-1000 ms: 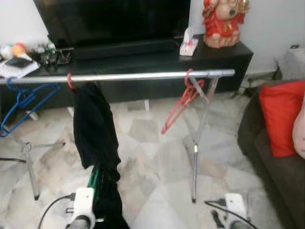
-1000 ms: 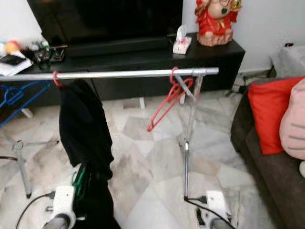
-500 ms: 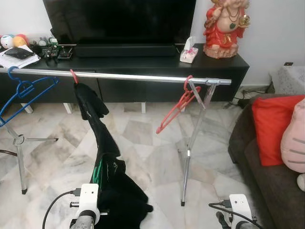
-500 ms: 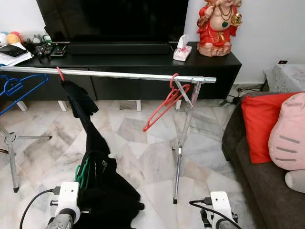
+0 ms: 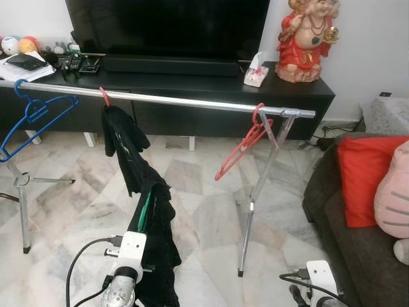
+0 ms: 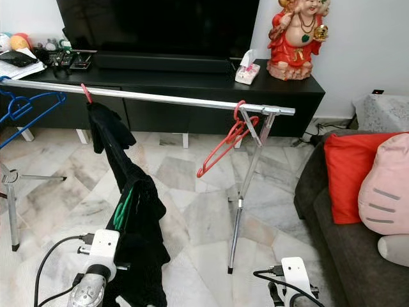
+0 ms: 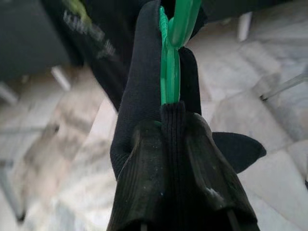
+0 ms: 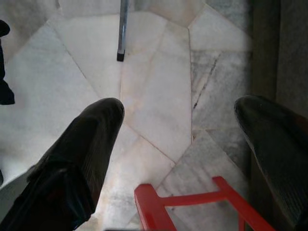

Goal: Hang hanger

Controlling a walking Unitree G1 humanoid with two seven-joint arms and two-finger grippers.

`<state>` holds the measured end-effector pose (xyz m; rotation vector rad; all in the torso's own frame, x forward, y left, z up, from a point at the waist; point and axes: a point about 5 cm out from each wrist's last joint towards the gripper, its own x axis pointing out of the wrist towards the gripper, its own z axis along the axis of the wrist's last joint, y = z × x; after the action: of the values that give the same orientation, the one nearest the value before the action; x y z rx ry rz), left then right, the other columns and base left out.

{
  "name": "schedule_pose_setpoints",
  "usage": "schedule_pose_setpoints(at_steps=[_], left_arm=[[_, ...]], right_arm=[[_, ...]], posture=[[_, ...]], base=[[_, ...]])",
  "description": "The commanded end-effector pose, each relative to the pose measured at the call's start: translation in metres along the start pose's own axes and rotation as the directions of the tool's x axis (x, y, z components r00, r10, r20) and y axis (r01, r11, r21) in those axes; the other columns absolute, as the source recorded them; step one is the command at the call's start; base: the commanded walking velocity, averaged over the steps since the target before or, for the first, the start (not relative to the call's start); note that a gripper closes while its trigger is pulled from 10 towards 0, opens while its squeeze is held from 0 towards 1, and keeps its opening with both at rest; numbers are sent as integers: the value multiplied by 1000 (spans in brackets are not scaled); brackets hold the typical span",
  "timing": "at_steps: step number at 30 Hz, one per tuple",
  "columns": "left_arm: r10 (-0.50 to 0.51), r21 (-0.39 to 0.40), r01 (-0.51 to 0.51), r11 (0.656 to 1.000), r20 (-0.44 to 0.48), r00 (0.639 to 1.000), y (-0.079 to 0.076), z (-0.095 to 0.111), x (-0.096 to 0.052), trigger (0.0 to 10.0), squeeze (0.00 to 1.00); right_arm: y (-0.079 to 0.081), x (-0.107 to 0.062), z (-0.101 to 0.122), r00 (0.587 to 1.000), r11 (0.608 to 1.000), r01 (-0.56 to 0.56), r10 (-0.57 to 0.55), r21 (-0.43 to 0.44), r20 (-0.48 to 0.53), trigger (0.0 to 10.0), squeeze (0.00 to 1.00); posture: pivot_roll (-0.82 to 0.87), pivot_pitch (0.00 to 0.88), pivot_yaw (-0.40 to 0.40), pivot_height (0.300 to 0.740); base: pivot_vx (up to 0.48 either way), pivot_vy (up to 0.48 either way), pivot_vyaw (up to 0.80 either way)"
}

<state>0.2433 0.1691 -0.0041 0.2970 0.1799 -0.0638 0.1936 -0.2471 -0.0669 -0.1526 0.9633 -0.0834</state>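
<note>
1. Left wrist view: the left gripper [image 7: 168, 144] is clamped on a fold of black cloth [image 7: 144, 91], with the green hanger [image 7: 169, 72] rising between its fingers. It seems to pinch hanger and cloth together.
2. In the eye views the hanger [image 5: 146, 211] sits low, wrapped in the cloth [image 5: 137, 166]. A separate black garment hangs from a red hanger's hook [image 5: 103, 96] on the rail [image 5: 192, 101].
3. The hanger looks light, stiff and probably slick; the cloth is soft and will drag and swing. A hold near the hanger's neck should keep its hook free.
4. The right gripper [image 8: 178, 139] hangs low over the floor [image 8: 154, 96], fingers wide apart, holding nothing. A red frame [image 8: 192, 202] lies below it.
5. The rail has open room between the red hook and the red hanger [image 5: 246, 144] near its right end; a blue hanger [image 5: 32, 121] hangs at the left. The rail's leg [image 5: 252, 204] and the sofa [image 5: 358, 230] crowd the right side.
</note>
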Motion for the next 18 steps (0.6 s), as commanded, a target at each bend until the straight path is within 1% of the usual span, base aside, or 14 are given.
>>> schedule_pose_setpoints(at_steps=[1,2,4,7,8,9,10,12,13,16,17,18], left_arm=[[-48,40,46,998,68,997,-2,13,4,10000,0],[-107,67,102,993,82,991,-5,17,4,10000,0],[-156,95,148,984,83,984,-8,20,3,10000,0],[-204,127,191,973,106,973,-9,27,1,10000,0],[-219,148,200,969,128,967,-10,34,1,10000,0],[-214,151,193,969,137,967,-10,37,2,10000,0],[-200,143,179,973,152,968,-7,42,3,10000,0],[-172,127,151,980,166,971,-4,47,5,10000,0],[-128,95,113,989,181,975,0,53,9,10000,0],[-118,84,105,991,181,976,1,56,9,10000,0],[-96,64,85,994,193,976,3,63,12,10000,0],[-96,64,85,994,193,976,3,63,12,10000,0]], right_arm=[[0,0,2,1000,1000,2,-2,1,-4,10000,0],[2,1,3,1000,1000,0,0,2,-2,10000,0],[3,1,5,1000,1000,-2,2,4,-1,10000,0],[6,2,7,1000,1000,-6,6,6,1,10000,0],[9,2,9,1000,1000,-14,14,8,3,10000,0],[13,3,10,1000,1000,-19,19,11,5,10000,0],[22,4,12,999,999,-31,31,13,11,10000,0],[28,4,14,999,999,-41,41,17,15,10000,0],[32,5,15,999,999,-47,47,20,17,10000,0],[32,5,15,999,999,-49,48,21,17,10000,0],[35,5,15,998,998,-52,52,24,17,10000,0],[35,5,15,998,998,-52,52,24,17,10000,0]], posture=[[-143,0,-65,740],[-132,0,-62,740],[-129,0,-58,740],[-118,0,-47,740],[-116,0,-36,740],[-116,0,-30,740],[-120,0,-17,740],[-123,0,-8,740],[-124,0,-5,740],[-124,0,-5,740],[-127,0,14,740],[-127,0,14,740]], base=[[0,0,0],[0,0,0],[0,0,0],[0,0,0],[0,0,0],[0,0,0],[0,0,0],[0,0,0],[0,0,0],[0,0,0],[0,0,0],[0,0,0]])
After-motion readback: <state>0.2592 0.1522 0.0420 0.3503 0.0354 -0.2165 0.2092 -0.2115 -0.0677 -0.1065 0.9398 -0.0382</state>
